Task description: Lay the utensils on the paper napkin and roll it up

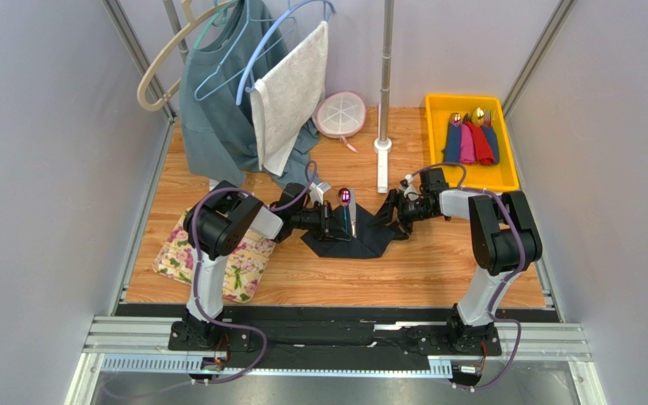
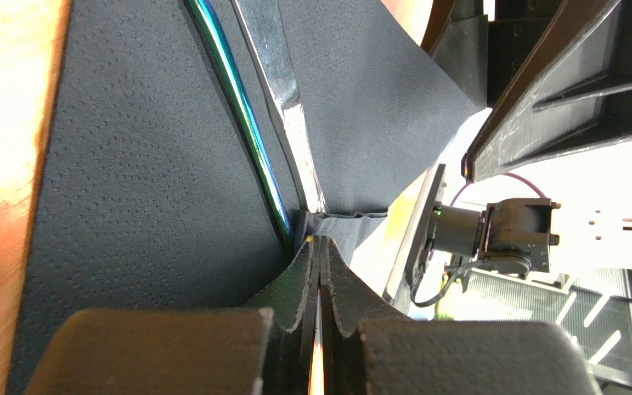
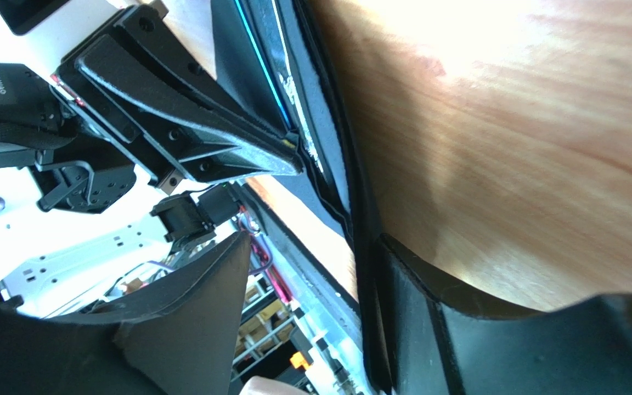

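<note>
The black paper napkin (image 1: 368,240) lies on the wood at centre, and its right side is lifted. On it rest the utensils (image 1: 346,211), among them a spoon with a purple bowl (image 1: 345,197). The left wrist view shows an iridescent handle (image 2: 241,115) and a shiny one (image 2: 282,107) on the napkin (image 2: 130,164). My left gripper (image 2: 319,243) is shut, its tips against a crumpled fold of napkin beside the handles. Whether it pinches the fold I cannot tell. My right gripper (image 3: 311,243) is open at the napkin's right edge (image 3: 340,189), which lies along one finger (image 3: 426,329).
A floral mat (image 1: 217,257) lies under the left arm. At the back right, a yellow tray (image 1: 463,99) holds cutlery rolled in coloured napkins (image 1: 471,142). A pole base (image 1: 382,169), a pink round dish (image 1: 340,114) and hung clothes (image 1: 226,101) stand behind.
</note>
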`<control>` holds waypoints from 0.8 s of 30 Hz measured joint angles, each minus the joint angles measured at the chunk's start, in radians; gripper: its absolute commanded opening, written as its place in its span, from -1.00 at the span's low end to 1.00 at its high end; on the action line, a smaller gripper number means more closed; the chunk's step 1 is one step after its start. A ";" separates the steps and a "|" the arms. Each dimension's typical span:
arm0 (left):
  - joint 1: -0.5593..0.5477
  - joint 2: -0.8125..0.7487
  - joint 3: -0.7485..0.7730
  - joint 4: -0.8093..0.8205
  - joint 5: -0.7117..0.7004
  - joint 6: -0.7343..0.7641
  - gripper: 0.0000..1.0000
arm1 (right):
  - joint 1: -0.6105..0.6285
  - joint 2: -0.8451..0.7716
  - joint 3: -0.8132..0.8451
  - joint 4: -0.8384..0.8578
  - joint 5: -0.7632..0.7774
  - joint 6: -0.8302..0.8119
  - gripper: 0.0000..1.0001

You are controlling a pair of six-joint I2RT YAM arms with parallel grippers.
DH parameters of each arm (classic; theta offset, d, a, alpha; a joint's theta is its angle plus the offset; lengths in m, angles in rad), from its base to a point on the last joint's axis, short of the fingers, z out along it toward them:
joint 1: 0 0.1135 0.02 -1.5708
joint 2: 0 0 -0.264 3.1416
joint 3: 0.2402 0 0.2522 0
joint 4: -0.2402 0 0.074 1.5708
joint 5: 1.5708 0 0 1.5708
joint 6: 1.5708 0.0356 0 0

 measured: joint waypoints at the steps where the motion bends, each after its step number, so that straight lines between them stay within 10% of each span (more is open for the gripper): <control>1: 0.000 0.000 0.000 0.000 0.000 0.000 -0.93 | 0.001 0.000 -0.003 0.005 -0.006 0.005 0.15; 8: 0.000 0.000 0.000 0.001 -0.001 0.000 -0.94 | 0.002 0.000 -0.005 -0.035 -0.023 -0.016 -0.17; 15: 0.000 0.000 0.000 0.001 -0.002 0.000 -0.95 | 0.018 -0.003 -0.001 -0.093 -0.017 -0.053 -0.91; 24: 0.000 0.000 0.000 0.000 -0.002 0.000 -0.96 | 0.104 0.019 0.063 -0.089 -0.023 -0.020 -0.93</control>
